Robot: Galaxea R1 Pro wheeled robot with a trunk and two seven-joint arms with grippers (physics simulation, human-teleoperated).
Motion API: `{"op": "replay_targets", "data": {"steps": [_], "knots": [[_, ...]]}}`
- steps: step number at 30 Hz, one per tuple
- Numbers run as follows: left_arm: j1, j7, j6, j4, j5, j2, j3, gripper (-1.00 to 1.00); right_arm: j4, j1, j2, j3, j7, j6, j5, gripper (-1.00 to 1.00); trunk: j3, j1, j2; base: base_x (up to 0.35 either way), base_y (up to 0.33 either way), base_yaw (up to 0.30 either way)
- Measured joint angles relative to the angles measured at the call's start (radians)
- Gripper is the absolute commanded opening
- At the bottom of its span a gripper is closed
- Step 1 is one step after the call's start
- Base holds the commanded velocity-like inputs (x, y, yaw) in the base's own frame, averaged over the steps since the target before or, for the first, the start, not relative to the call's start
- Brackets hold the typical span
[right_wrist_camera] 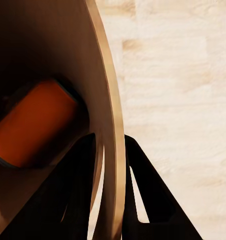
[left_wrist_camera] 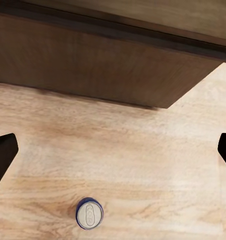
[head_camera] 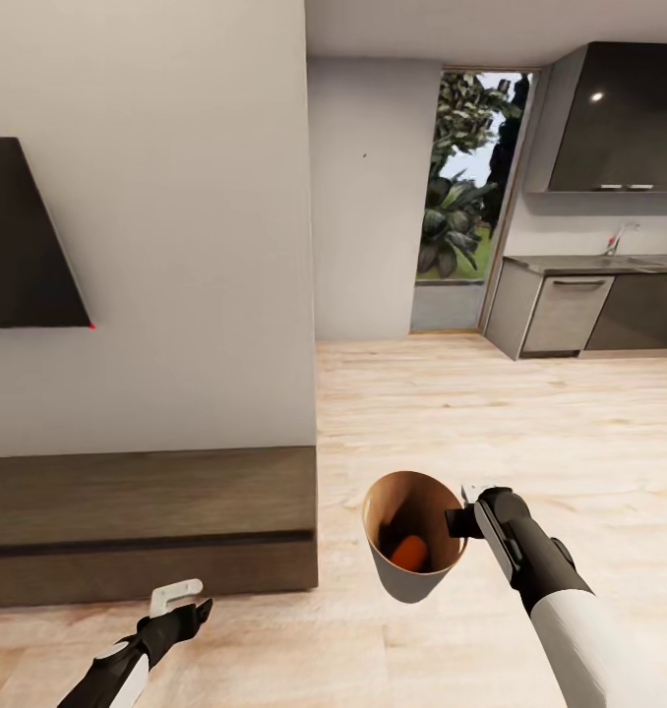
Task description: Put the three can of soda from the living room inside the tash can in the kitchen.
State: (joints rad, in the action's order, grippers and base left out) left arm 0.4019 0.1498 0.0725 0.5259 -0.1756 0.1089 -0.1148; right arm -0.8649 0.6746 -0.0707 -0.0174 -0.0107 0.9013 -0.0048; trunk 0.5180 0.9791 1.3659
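Right gripper [head_camera: 468, 519] fingers pinch the trash can [head_camera: 385, 551] rim; no legible labels.

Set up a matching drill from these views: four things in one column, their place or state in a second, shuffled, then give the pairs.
Things
1. orange can
2. blue can
3. trash can
4. left end effector

Place or state
A. standing upright on the wood floor
B. open, holding nothing
C. lying inside the bin
D. held by its rim in the right end effector

Pairs: 1-C, 2-A, 3-D, 4-B
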Motion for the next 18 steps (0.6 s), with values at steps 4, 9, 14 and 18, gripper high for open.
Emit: {"op": "replay_targets", "data": {"steps": [4,9,14,18], "knots": [[0.0,0.0,0.0,0.0,-0.001,0.0,-0.001,1.0,0.0,0.0,0.0,0.0,0.0,0.0,0.0,-1.0,0.0,0.0,0.0,0.039,0.0,0.0],[0.0,0.0,0.0,0.0,-0.001,0.0,-0.001,1.0,0.0,0.0,0.0,0.0,0.0,0.0,0.0,-1.0,0.004,0.0,0.0,0.008,0.0,0.0],[0.0,0.0,0.0,0.0,-0.001,0.0,-0.001,1.0,0.0,0.0,0.0,0.0,0.0,0.001,-0.001,-1.0,0.011,0.0,0.0,0.001,0.0,0.0],[0.0,0.0,0.0,0.0,-0.001,0.0,-0.002,1.0,0.0,0.0,0.0,0.0,0.0,0.001,0.0,-1.0,0.017,0.0,0.0,0.0,0.0,0.0]]}}
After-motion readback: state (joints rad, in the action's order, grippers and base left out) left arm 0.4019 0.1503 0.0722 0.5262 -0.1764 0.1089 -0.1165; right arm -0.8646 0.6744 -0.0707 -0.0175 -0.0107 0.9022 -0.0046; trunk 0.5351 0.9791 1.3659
